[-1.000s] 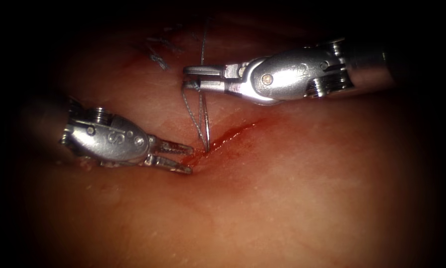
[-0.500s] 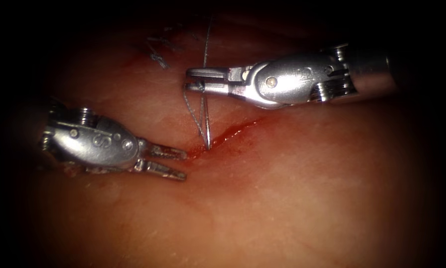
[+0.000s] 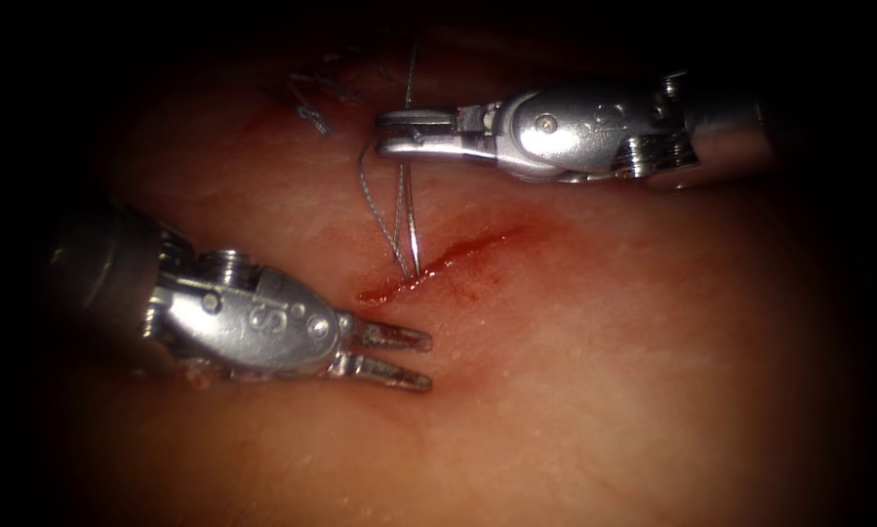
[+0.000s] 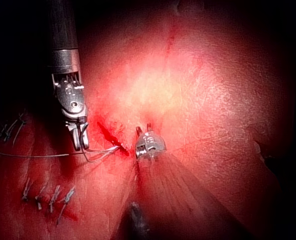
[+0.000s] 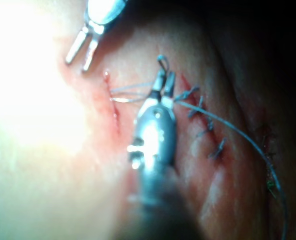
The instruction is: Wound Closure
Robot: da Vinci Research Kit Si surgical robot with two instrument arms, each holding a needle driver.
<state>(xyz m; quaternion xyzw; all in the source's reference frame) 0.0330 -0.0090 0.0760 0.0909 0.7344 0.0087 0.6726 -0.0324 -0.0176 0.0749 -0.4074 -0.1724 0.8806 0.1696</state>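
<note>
- Holding the needle (image 3: 412, 220) near its back end is the right tool (image 3: 391, 134), jaws clamped on it up above the cut (image 3: 438, 262).
- From there the needle runs down to the cut, and its tip looks to be in the tissue (image 3: 604, 371) right at the cut's left part.
- Thread (image 3: 372, 200) loops down from those same jaws beside the needle and meets the tissue at about the same spot; another strand goes up past the jaws.
- Left tool (image 3: 414, 359) has nothing in it: jaws parted a little, sitting just below the cut's left end, near it but apart.
- Red fluid (image 3: 384, 291) lines the cut.
- Cut ends of thread (image 3: 311, 102) from finished stitches show further back, up and left of the right tool.
- In the right wrist view the right tool (image 5: 164, 82) is pinched on the needle, stitches (image 5: 208, 130) beside it.
</note>
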